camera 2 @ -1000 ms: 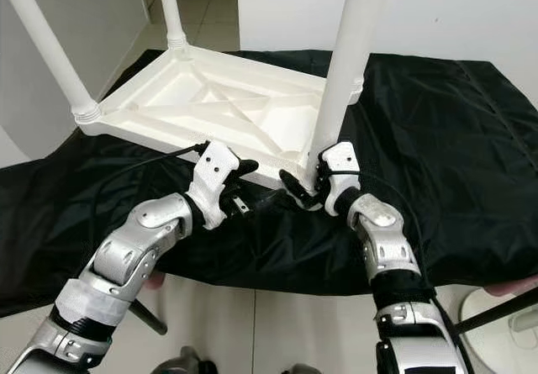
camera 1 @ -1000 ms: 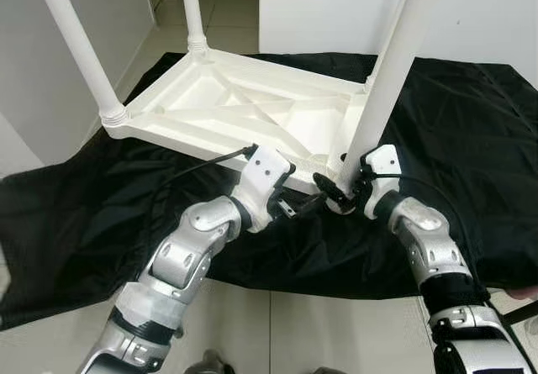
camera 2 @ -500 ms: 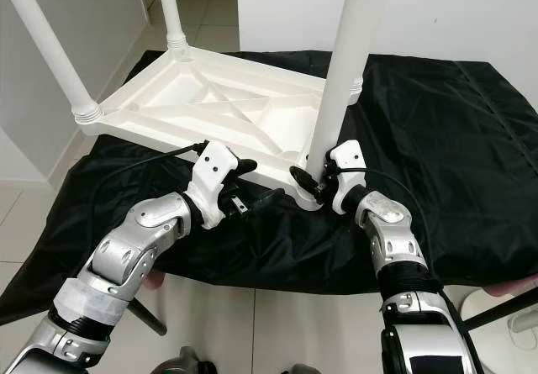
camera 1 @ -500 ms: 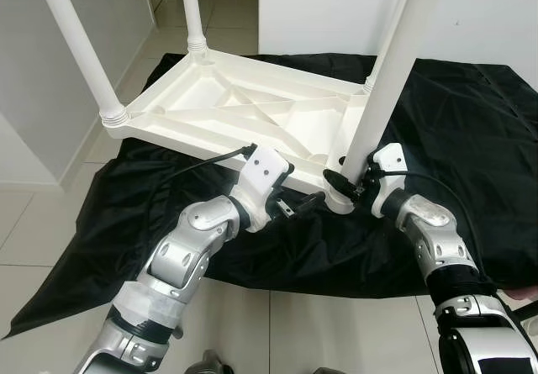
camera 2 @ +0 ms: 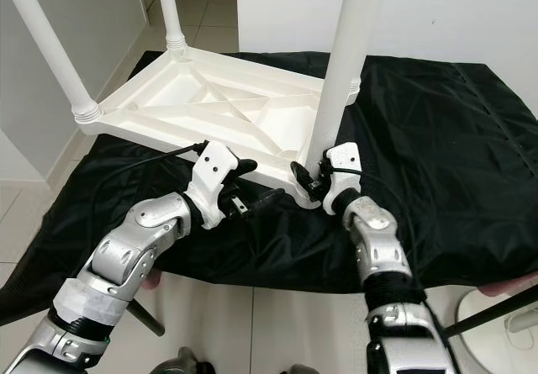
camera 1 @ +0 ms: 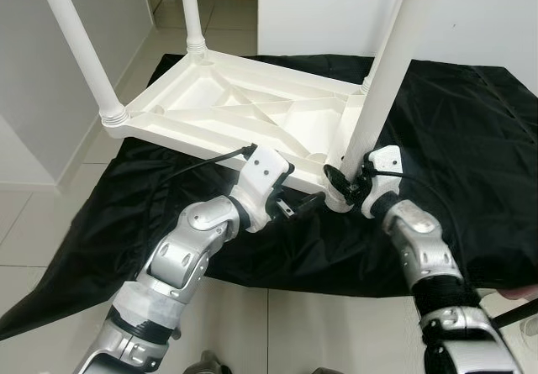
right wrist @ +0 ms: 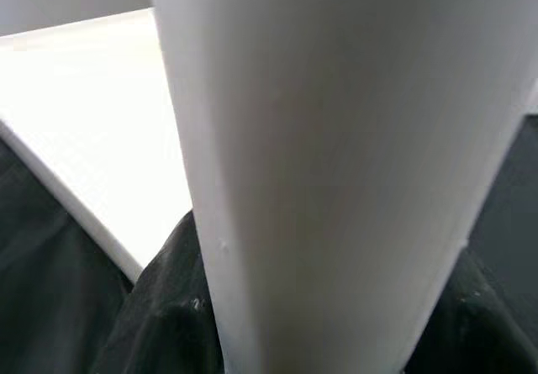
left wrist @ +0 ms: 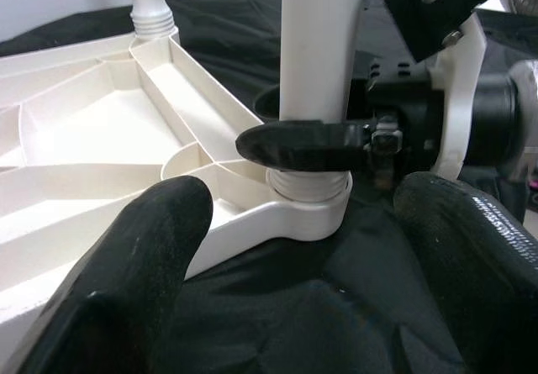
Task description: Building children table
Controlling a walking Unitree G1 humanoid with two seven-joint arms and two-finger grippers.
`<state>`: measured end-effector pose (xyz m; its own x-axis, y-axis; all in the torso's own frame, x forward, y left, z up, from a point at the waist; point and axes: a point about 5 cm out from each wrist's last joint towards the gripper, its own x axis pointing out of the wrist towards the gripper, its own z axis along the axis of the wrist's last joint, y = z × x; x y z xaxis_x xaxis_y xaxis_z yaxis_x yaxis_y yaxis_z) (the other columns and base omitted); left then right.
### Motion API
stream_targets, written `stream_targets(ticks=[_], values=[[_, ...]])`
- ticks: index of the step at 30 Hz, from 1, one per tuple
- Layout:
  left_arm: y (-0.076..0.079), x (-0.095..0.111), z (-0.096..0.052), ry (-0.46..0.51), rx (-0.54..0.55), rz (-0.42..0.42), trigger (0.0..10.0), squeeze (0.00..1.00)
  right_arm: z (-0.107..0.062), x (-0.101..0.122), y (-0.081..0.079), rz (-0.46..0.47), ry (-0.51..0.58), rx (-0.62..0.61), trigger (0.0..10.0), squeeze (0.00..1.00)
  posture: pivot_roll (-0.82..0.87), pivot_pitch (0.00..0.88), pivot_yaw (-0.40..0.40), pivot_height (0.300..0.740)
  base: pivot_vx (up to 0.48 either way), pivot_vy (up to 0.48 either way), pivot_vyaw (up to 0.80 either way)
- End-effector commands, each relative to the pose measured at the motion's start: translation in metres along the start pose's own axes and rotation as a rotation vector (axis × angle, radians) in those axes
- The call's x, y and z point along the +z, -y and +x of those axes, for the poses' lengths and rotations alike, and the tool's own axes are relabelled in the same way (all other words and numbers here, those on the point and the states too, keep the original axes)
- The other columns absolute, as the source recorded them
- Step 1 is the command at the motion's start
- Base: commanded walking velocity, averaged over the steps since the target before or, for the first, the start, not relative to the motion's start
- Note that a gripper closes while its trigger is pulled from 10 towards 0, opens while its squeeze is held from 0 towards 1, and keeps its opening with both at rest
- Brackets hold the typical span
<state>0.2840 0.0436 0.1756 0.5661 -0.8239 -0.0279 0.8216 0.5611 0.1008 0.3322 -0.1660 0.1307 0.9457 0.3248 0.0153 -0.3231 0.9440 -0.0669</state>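
Nearest you, the two silver arms reach forward over a black cloth point(camera 1: 471, 130) spread on a raised surface above the tiled floor point(camera 1: 50, 223). The cloth's right side runs out of frame.

The left gripper point(camera 1: 304, 202) hovers just short of the near corner of the upturned white table point(camera 1: 244, 109), its fingers point(left wrist: 126, 273) spread apart with nothing between them. From its wrist camera you look between those blurred fingers at the corner socket.

The right gripper point(camera 1: 343, 181) sits at the base of the near leg point(camera 1: 382, 97), where the leg meets that socket. One black finger point(left wrist: 307, 145) lies across the front of the leg just above its threaded collar; the other finger is hidden behind the leg, so the gripper appears closed around it. The right wrist camera is so close to the leg that you see little beyond a white column and dark cloth.

The table lies tabletop down on the cloth, ribbed underside up. Three more legs stand from its other corners, the far right one mostly hidden behind the near leg. All the leg tops are cut off.

Beyond the table, pale walls point(camera 1: 336, 8) stand on both sides of a tiled passage.
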Motion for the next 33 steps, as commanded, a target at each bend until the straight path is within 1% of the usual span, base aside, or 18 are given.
stream_targets(ticks=[1, 3, 4, 5, 6, 7, 8, 10, 11, 16, 20, 21, 24, 25, 28, 31, 32, 33], values=[[0.002, -0.001, -0.001, -0.002, -0.01, 0.006, 10.0, 0.0, -0.003, -0.013, -0.007, 0.037, -0.07, -0.069, 10.0, 0.0, -0.01, 0.0, 0.01, 0.74, 0.0, 0.0, 0.0], [0.002, -0.001, -0.001, -0.002, -0.01, 0.006, 10.0, 0.0, -0.003, -0.013, -0.007, 0.037, -0.07, -0.069, 10.0, 0.0, -0.01, 0.0, 0.01, 0.74, 0.0, 0.0, 0.0], [0.002, -0.001, -0.002, -0.003, -0.009, 0.004, 10.0, 0.0, -0.005, -0.015, -0.013, 0.054, -0.07, -0.156, 10.0, 0.0, 0.0, 0.0, 0.007, 0.74, 0.0, 0.0, 0.0], [0.002, -0.001, -0.002, -0.003, -0.009, 0.004, 10.0, 0.0, -0.005, -0.015, -0.013, 0.054, -0.07, -0.156, 10.0, 0.0, 0.0, 0.0, 0.007, 0.74, 0.0, 0.0, 0.0], [0.003, -0.002, -0.003, -0.004, -0.01, 0.003, 10.0, 0.0, -0.007, -0.017, -0.019, 0.083, -0.067, -0.244, 10.0, 0.0, 0.0, 0.0, 0.007, 0.74, 0.0, 0.0, 0.0], [0.003, -0.002, -0.003, -0.004, -0.01, 0.003, 10.0, 0.0, -0.007, -0.017, -0.019, 0.083, -0.067, -0.244, 10.0, 0.0, 0.0, 0.0, 0.007, 0.74, 0.0, 0.0, 0.0], [0.004, -0.003, -0.003, -0.006, -0.011, 0.002, 10.0, 0.0, -0.01, -0.019, -0.024, 0.101, -0.061, -0.317, 10.0, 0.0, 0.0, 0.0, 0.008, 0.74, 0.0, 0.0, 0.0], [0.004, -0.003, -0.003, -0.006, -0.011, 0.002, 10.0, 0.0, -0.01, -0.019, -0.024, 0.101, -0.061, -0.317, 10.0, 0.0, 0.0, 0.0, 0.008, 0.74, 0.0, 0.0, 0.0], [0.004, -0.005, -0.003, -0.008, -0.01, -0.001, 10.0, 0.0, -0.011, -0.02, -0.031, 0.129, -0.058, -0.377, 10.0, 0.0, -0.01, 0.0, 0.01, 0.74, 0.0, 0.0, 0.0], [0.006, -0.005, -0.003, -0.006, -0.008, -0.006, 10.0, 0.0, -0.011, -0.019, -0.039, 0.162, -0.047, -0.428, 10.0, 0.0, -0.01, 0.0, 0.009, 0.74, 0.0, 0.0, 0.0], [0.006, -0.005, -0.002, -0.001, -0.01, 0.006, 10.0, 0.0, -0.011, -0.015, -0.041, 0.16, -0.03, -0.423, 10.0, 0.0, -0.01, 0.0, 0.009, 0.74, 0.0, 0.0, 0.0], [0.006, -0.005, -0.002, -0.002, -0.01, 0.016, 10.0, 0.0, -0.012, -0.012, -0.04, 0.163, -0.003, -0.406, 10.0, 1.0, -0.01, 0.0, 0.008, 0.74, 0.0, 0.0, 0.0], [0.005, -0.006, -0.002, -0.006, -0.019, 0.026, 10.0, 0.0, -0.014, -0.004, -0.039, 0.156, 0.037, -0.361, 10.0, 1.0, -0.01, 0.0, 0.008, 0.74, 0.0, 0.0, 0.0], [0.005, -0.006, -0.002, -0.006, -0.019, 0.026, 10.0, 0.0, -0.014, -0.004, -0.039, 0.156, 0.037, -0.361, 10.0, 1.0, -0.01, 0.0, 0.008, 0.74, 0.0, 0.0, 0.0], [0.006, -0.006, -0.004, -0.008, -0.043, 0.025, 10.0, 0.0, -0.019, 0.001, -0.035, 0.137, 0.06, -0.294, 10.0, 1.0, -0.01, 0.0, 0.003, 0.74, 0.0, 0.0, 0.0], [0.006, -0.006, -0.004, -0.007, -0.048, 0.025, 10.0, 0.0, -0.021, 0.002, -0.033, 0.132, 0.065, -0.271, 10.0, 1.0, -0.01, 0.0, 0.002, 0.74, 0.0, 0.0, 0.0], [0.006, -0.006, -0.005, -0.008, -0.052, 0.023, 10.0, 0.0, -0.022, 0.003, -0.03, 0.126, 0.071, -0.238, 10.0, 1.0, -0.01, 0.0, 0.002, 0.74, 0.0, 0.0, 0.0], [0.007, -0.006, -0.005, -0.009, -0.058, 0.019, 10.0, 0.0, -0.024, 0.004, -0.026, 0.107, 0.079, -0.182, 10.0, 0.07, -0.01, 0.0, 0.002, 0.74, 0.0, 0.0, 0.0]])
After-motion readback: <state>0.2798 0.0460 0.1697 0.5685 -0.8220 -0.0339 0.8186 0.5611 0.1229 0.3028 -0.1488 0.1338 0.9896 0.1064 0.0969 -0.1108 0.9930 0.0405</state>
